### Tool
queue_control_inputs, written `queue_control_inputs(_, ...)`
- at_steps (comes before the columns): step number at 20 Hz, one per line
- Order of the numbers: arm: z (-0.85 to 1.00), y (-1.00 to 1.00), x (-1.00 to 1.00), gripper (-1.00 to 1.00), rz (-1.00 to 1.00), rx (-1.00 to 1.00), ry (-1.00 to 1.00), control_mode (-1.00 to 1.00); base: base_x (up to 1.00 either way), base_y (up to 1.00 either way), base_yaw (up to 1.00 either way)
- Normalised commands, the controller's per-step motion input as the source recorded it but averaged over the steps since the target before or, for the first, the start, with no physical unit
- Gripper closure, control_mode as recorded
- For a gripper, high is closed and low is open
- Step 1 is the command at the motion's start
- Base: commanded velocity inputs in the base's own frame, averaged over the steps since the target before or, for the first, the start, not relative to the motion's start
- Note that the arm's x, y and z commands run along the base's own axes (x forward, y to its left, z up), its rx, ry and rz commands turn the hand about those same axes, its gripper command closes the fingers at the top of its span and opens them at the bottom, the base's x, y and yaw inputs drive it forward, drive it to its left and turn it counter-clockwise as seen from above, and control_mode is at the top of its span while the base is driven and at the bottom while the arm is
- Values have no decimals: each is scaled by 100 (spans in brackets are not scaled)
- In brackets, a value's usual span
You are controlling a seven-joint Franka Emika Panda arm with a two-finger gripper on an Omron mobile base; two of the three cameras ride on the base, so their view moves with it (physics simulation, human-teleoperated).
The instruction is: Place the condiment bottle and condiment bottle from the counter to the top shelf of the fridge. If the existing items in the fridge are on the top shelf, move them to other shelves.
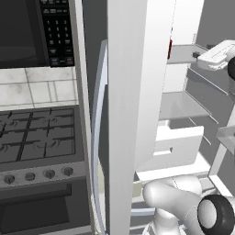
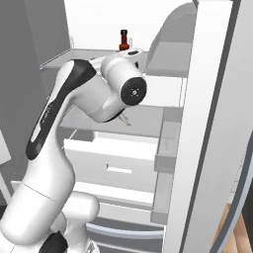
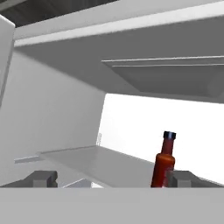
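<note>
**Open gripper at the fridge's top shelf, bottle standing free**

At the far left of the left base view sit the stove (image 1: 36, 137) with its burner grates and a row of knobs, and above it the microwave (image 1: 32, 32) with its dark keypad. To their right the open fridge door (image 1: 126, 92) stands edge-on, and beyond it lie the fridge shelves and a white drawer (image 1: 179, 144).

In the right base view the arm reaches into the fridge, and a red condiment bottle (image 2: 124, 40) with a dark cap stands upright on the top shelf (image 2: 74, 54), just behind the arm's wrist.

In the hand view the gripper (image 3: 112, 179) has its fingers spread wide. The condiment bottle stands on the shelf just left of the right-hand fingertip (image 3: 181, 178), not gripped.
</note>
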Motion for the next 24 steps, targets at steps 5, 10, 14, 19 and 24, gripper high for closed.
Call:
queue_control_inputs(5,-24,25,-100,-100,0,-11,-12,-100,0,0,0)
queue_control_inputs(10,-63,55,-100,-100,0,-24,-1,-100,0,0,0)
queue_control_inputs(14,-99,56,-100,-100,0,-31,6,-100,0,0,0)
queue_control_inputs(19,-85,6,-100,-100,0,-15,21,-100,0,0,0)
queue_control_inputs(24,-26,-2,-91,-100,0,-3,29,-100,0,0,0)
